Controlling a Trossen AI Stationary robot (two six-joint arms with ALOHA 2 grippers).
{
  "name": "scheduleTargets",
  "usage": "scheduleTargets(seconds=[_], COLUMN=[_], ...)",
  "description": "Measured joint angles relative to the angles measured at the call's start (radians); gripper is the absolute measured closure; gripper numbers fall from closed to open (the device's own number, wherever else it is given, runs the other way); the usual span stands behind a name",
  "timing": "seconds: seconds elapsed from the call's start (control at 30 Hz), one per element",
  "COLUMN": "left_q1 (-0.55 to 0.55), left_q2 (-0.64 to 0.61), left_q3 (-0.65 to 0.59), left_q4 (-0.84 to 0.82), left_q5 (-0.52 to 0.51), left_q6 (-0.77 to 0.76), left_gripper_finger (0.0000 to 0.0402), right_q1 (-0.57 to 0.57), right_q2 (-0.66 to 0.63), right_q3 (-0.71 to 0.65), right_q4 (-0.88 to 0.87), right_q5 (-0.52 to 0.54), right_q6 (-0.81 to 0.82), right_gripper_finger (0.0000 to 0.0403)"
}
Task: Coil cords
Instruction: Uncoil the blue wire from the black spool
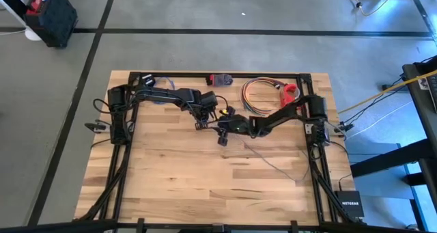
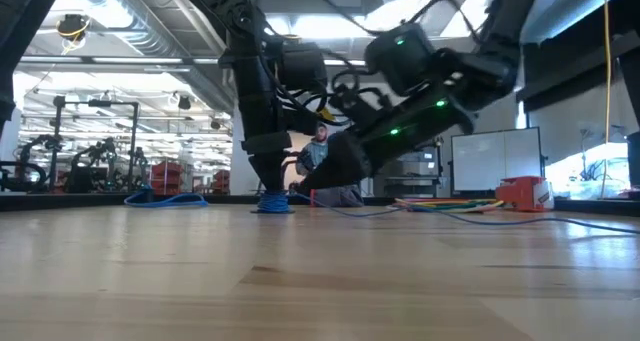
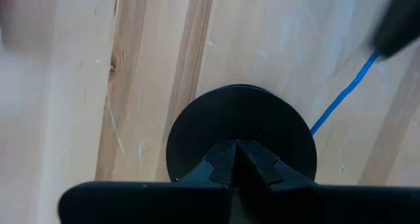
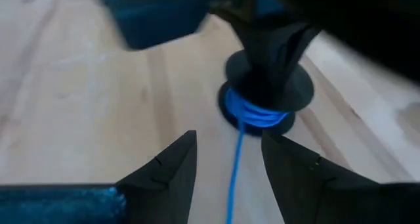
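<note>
I had the left gripper (image 3: 235,159) pressed together on the black spool (image 3: 240,129) near the worktop's (image 1: 205,178) far edge, the right gripper (image 4: 228,159) spread around the thin blue cord (image 4: 233,175), which looked light, limp and best pinched close to the spool.

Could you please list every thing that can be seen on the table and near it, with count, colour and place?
spool: one, black, table's far middle, under the left gripper
cord: one, blue, wound on the spool, running off toward the right gripper
cable bundle: one, multicoloured loops, far right of the table
red object: one, red, beside the bundle
router: one, black, off the table's near right corner
left gripper: one, dark, shut, pressing on the spool
right gripper: one, dark, open, astride the cord
</note>
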Motion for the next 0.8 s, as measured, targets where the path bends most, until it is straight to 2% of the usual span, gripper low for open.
scheduleTargets(seconds=[0.37, 0.47, 0.63, 0.8], left_q1=[0.000, 0.000, 0.000, 0.000], left_q2=[0.000, 0.000, 0.000, 0.000], left_q3=[0.000, 0.000, 0.000, 0.000], left_q4=[-0.001, -0.001, -0.002, 0.001], left_q5=[0.000, 0.000, 0.000, 0.002], left_q6=[0.007, 0.008, 0.008, 0.007], left_gripper_finger=[0.0397, 0.0400, 0.0397, 0.0400], right_q1=[-0.033, -0.031, -0.030, -0.017], right_q2=[0.085, 0.086, 0.077, 0.055], right_q3=[0.068, 0.067, 0.067, 0.067], right_q4=[-0.042, -0.048, -0.050, -0.107], right_q5=[0.019, 0.022, 0.015, 0.020], right_q6=[-0.010, -0.047, -0.078, -0.089], right_gripper_finger=[0.0240, 0.0279, 0.0386, 0.0391])
